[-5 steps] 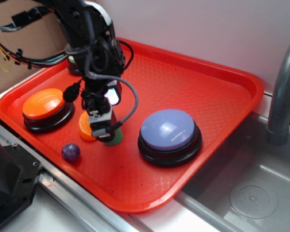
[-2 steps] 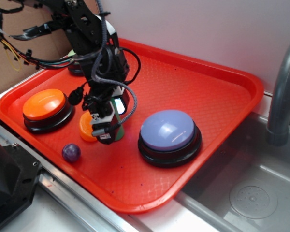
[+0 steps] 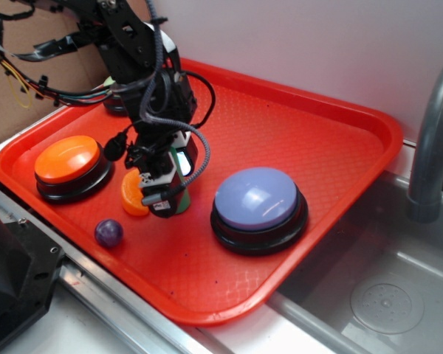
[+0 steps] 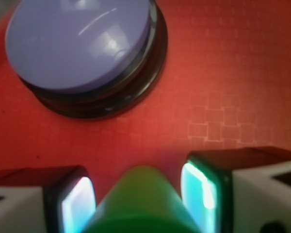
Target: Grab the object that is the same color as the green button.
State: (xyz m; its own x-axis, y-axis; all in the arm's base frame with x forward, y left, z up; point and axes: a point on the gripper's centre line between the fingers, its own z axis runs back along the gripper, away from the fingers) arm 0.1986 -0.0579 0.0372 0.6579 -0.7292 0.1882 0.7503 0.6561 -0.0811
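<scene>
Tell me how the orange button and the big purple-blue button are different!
The orange button is smaller; the purple-blue button is clearly the biggest thing on the red tray. The orange one sits at the tray's left end, the purple-blue one nearer the middle, right of the pincer. Both have round domed tops on black bases.

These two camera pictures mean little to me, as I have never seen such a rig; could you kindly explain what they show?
The exterior view looks down at a black robot arm working over a red tray. The wrist view comes from a camera on the arm itself, looking past its end effector. On the tray lie an orange button, a larger lavender-blue button, an orange crescent piece and a small purple ball; a third button sits mostly hidden behind the arm. The green cylinder stands between the two fingers, which sit close on either side. Whether they actually press it, I cannot tell.
</scene>
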